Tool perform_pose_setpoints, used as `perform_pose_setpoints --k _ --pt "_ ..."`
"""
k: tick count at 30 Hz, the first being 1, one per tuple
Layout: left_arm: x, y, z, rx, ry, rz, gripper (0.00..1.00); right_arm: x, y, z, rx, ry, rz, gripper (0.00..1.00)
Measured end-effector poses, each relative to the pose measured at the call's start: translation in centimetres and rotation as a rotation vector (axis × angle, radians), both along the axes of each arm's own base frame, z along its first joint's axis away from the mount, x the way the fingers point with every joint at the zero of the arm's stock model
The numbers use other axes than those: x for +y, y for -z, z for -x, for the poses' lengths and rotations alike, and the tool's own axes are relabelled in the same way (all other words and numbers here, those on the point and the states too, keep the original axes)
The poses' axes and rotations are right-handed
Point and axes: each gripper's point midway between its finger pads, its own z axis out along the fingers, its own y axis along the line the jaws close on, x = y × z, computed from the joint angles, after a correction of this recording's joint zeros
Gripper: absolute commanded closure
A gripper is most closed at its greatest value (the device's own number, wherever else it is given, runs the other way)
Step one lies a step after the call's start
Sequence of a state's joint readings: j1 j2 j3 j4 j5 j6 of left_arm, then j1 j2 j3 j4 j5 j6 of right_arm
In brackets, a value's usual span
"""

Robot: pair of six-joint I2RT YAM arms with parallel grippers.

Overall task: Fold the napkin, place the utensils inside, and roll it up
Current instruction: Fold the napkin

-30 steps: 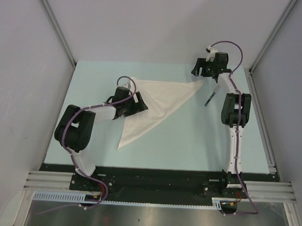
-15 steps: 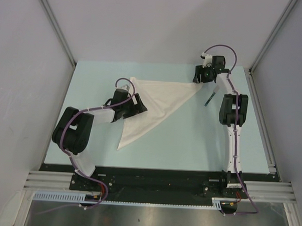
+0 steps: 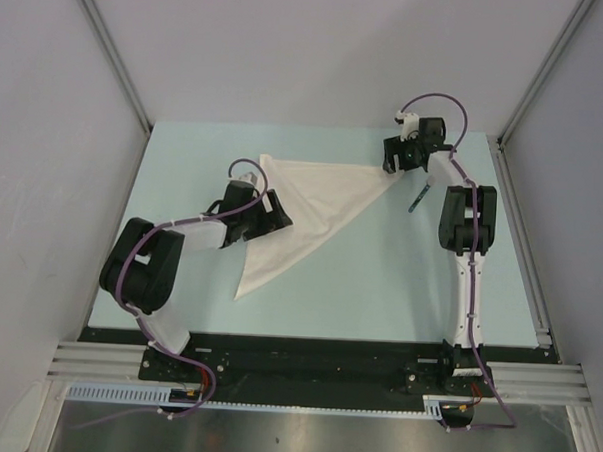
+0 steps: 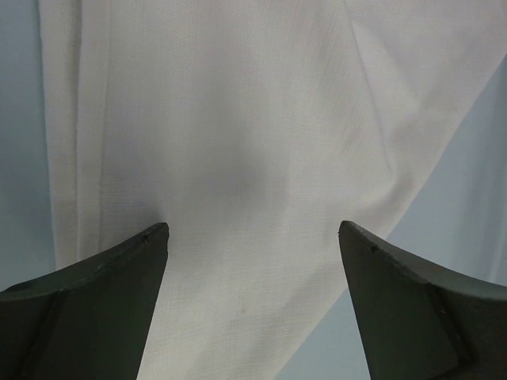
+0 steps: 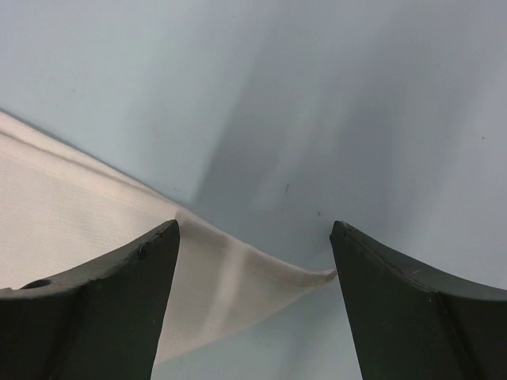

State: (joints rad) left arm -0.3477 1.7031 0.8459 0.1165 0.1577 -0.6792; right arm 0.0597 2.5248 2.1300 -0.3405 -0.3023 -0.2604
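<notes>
The white napkin lies on the table folded into a triangle, one tip at the right, one at the near left. My left gripper is open, low over the napkin's left part; the cloth fills the space between its fingers. My right gripper is open at the napkin's right tip, which lies between its fingers without being held. The knife, silver blade and dark handle, lies on the table just right of that tip, beside the right arm.
The pale blue table is bounded by grey walls at the back and both sides. A metal rail runs along the right edge. The arms' bases stand at the near edge.
The right gripper has come down onto the napkin's right tip. The left arm has barely moved over the cloth. The napkin and knife have not moved.
</notes>
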Motion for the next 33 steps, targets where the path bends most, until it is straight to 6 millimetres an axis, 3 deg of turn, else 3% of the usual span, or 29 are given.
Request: perform_pose_setpoints --k 6,12,23,27,33 --pt "0.2 0.1 0.1 0.002 -0.002 -0.008 0.07 -0.1 -0.4 0.7 -0.022 -0.011 0.006 0.16" --pt "0.4 0.1 0.6 0.003 -0.002 -0.011 0.07 1.1 -3.1 0.0 -0.119 -0.078 0.025 0.15" --pt "1.1 0.1 2.5 0.011 -0.002 -0.014 0.07 4.1 -7.8 -1.3 -0.226 -0.203 0.052 0.31" --pt "1.4 0.1 3.3 0.016 -0.002 -0.016 0.07 3.9 -6.4 -0.8 -0.182 -0.218 0.060 0.32" --pt "1.8 0.1 4.6 0.029 -0.002 -0.021 0.07 3.3 -2.1 0.5 -0.067 -0.241 0.071 0.31"
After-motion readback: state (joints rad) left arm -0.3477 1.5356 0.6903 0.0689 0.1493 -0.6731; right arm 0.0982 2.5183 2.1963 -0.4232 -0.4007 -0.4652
